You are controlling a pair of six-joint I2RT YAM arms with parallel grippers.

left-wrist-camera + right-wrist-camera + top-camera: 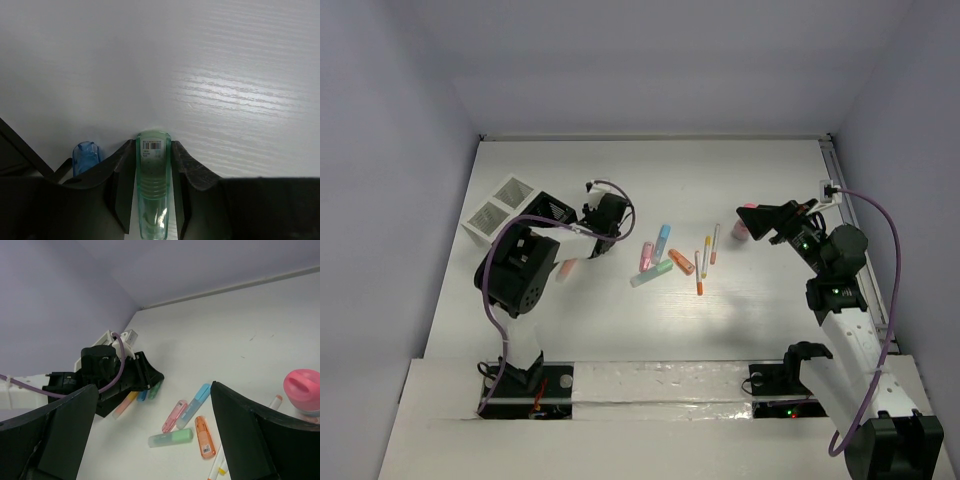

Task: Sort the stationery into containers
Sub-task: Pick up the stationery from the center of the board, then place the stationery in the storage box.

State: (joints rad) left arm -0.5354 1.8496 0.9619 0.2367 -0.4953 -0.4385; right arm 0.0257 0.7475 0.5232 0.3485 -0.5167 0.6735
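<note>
We see a translucent green marker [152, 185] with a black-and-white barcode at lower centre, a blue marker [86, 157] left of it, a white table [225, 75] with faint grain, white mesh cups [512, 190] at upper left, a pink cup [302, 390] at right

A translucent green marker [152, 190] lies barcode-up in my left gripper [153, 147], a blue marker [86, 157] just beside it. Farther right, other markers [646, 255] and thin pens [700, 272] lie clustered; the pink cup [302, 387] seems upright.
</note>
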